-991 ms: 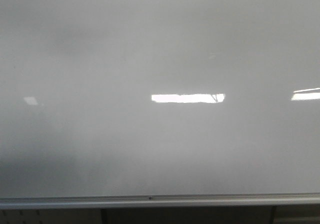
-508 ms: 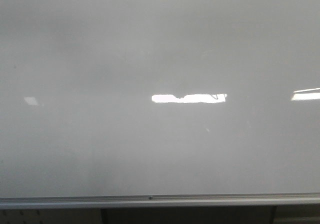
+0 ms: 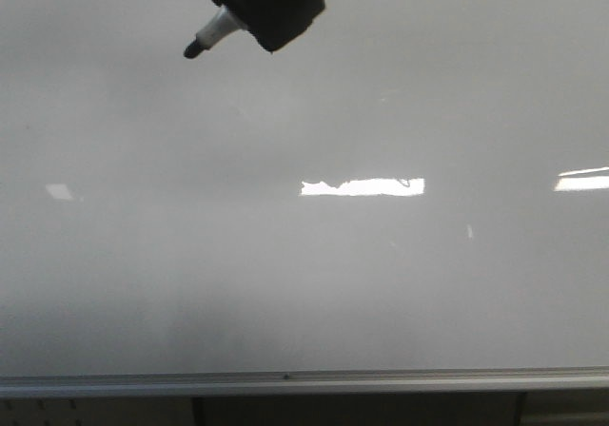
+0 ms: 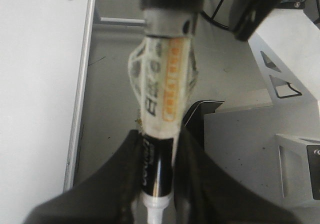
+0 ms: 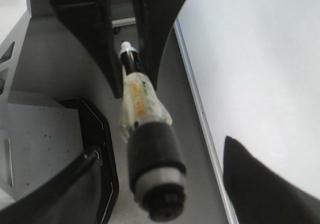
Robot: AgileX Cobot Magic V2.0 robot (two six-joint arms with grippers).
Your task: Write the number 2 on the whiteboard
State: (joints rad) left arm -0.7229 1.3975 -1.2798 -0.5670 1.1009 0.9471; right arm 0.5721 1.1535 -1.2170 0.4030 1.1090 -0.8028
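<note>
The marker is being gripped by the left end effector, whose fingers are being pressed against the dark barrel just behind the white collar. In the front view the left end effector is being shown at the top edge of the whiteboard, the marker's dark tip being pointed down and to the left (contact with the surface cannot be told). The right end effector is being held wide, gripping nothing, one dark finger being seen against the whiteboard. The whiteboard is filling the front view, its silver rail running along the bottom.
</note>
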